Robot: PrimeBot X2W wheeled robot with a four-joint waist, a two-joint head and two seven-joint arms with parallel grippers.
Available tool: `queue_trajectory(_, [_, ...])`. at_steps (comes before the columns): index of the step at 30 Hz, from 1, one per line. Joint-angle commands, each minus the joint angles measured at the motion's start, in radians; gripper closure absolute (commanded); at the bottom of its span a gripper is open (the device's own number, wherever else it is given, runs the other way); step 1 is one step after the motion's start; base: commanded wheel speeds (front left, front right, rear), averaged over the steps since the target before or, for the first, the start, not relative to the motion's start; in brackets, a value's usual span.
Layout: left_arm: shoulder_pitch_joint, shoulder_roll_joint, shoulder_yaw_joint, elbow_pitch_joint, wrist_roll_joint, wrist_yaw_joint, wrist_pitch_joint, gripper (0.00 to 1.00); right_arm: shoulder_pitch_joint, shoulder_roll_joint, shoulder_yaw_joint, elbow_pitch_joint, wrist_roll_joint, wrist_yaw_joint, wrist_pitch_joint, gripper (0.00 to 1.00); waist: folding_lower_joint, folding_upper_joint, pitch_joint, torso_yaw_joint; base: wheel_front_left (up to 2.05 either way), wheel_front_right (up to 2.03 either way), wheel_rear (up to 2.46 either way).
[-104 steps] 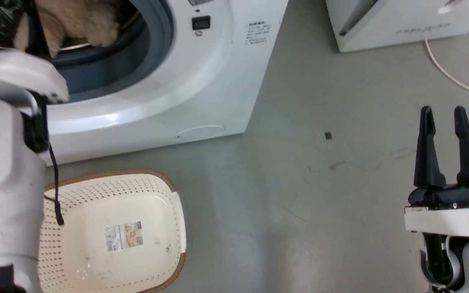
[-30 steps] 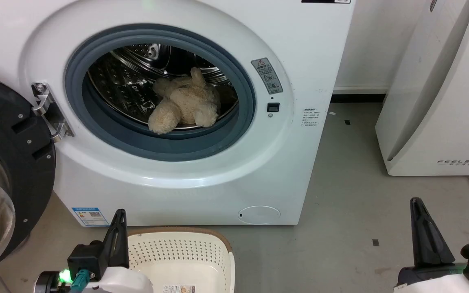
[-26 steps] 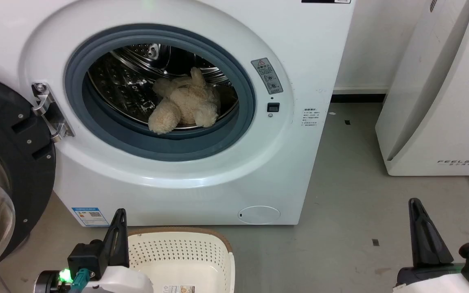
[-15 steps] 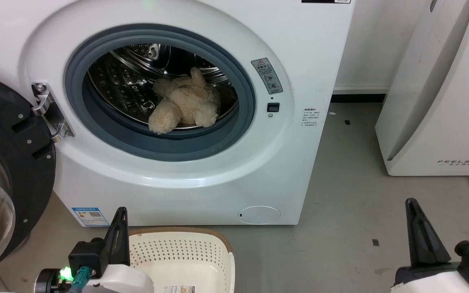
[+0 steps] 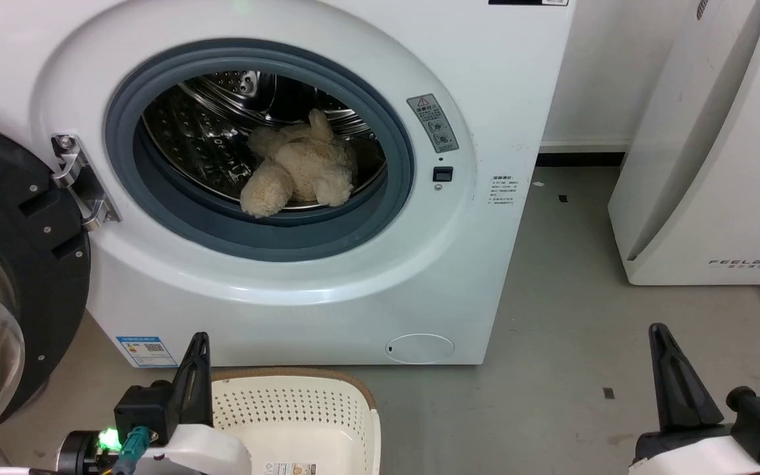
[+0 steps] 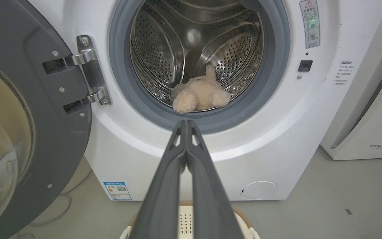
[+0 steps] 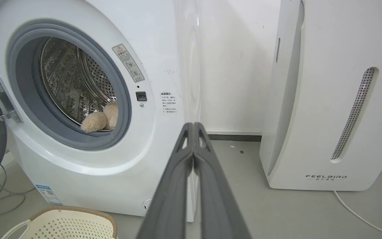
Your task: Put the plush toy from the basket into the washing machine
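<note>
We find the toy (image 5: 297, 173) inside the washer (image 5: 380, 290), lying on the drum (image 5: 202, 132) floor at about 5 o'clock within the porthole, close behind the grey gasket (image 5: 254, 237). The door (image 5: 4, 264) hangs open at 9 o'clock of the porthole. The basket (image 5: 360, 402) sits on the floor (image 5: 551, 343) at 6 o'clock of the washer, with no toy in the part we can see.

The left gripper (image 6: 187, 122) is clenched on nothing, fingers pressed together, at 7 o'clock of the head view, just beside the basket rim. The right gripper (image 7: 193, 124) is likewise clenched and empty, at 4 o'clock, over bare floor. A white appliance (image 5: 716, 165) stands at 3 o'clock of the washer.
</note>
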Motion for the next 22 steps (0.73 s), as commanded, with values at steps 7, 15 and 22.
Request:
queue_trajectory(7, [0.006,-0.001,-0.002,-0.019,0.009,0.001,0.018,1.0,-0.021,0.0,0.007,0.007,-0.019,0.0,0.017,1.0,0.0001,0.0,0.0,0.0,0.0,0.0,0.0])
queue_trajectory(15, [0.007,-0.001,-0.004,-0.03,0.012,0.001,0.033,1.0,-0.026,0.0,0.011,0.01,-0.028,0.0,0.031,1.0,0.0001,0.0,0.0,-0.001,0.0,0.0,0.0])
queue_trajectory(22, [0.007,-0.001,-0.006,-0.042,0.014,0.001,0.047,1.0,-0.031,0.0,0.015,0.014,-0.037,0.0,0.045,1.0,0.0001,0.0,0.0,-0.001,0.0,0.0,0.0])
